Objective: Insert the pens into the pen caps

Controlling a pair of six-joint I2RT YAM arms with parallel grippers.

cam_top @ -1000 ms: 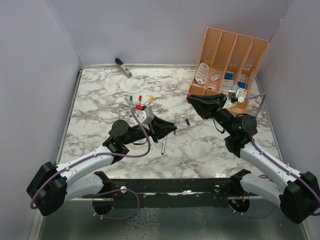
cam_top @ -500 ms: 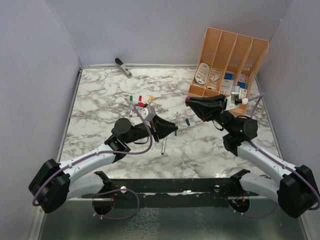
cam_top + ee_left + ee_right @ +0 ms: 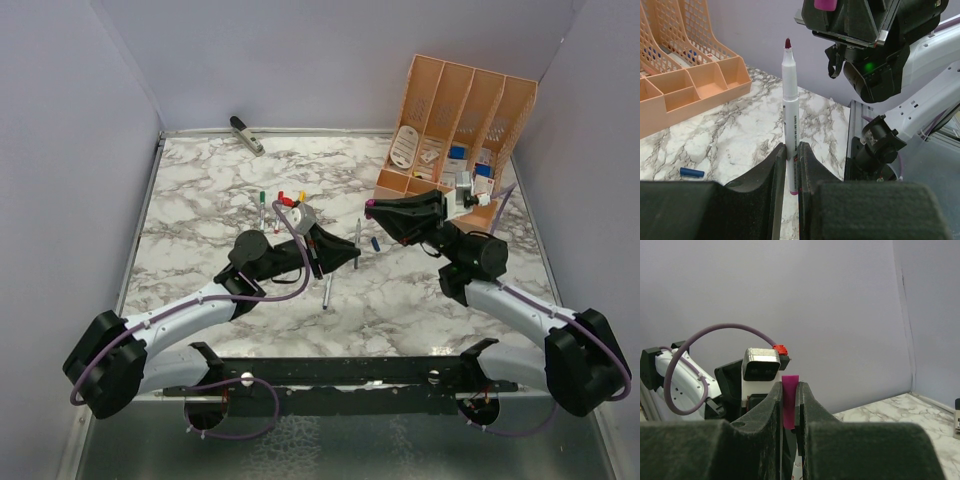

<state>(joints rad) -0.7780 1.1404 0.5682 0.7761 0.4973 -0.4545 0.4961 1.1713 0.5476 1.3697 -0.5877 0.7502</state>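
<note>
My left pincer (image 3: 791, 162) is clamped tight on the lower barrel of a thin silvery-white marker pen (image 3: 790, 110), holding it upright in my wrist view, dark reddish-purple tip on top. My right pincer (image 3: 788, 390) is pinched shut on a tiny purple plastic cap (image 3: 790, 407). From the left wrist, that cap sits above and a little to the right of the pen tip, close but apart, not yet on.

Overhead, the two pincers face each other above the middle of the white-and-grey marble table (image 3: 200, 190). A small blue plastic cap (image 3: 375, 243) lies on the marble just below them. A second silvery pen (image 3: 327, 290) lies flat nearer my bases. Beyond my left wrist lie a green-ended pen (image 3: 261, 205), a red-ended pen (image 3: 281, 197) and a yellow-ended pen (image 3: 301, 197). An orange mesh desk organiser (image 3: 460, 100) stands at the far right.
</note>
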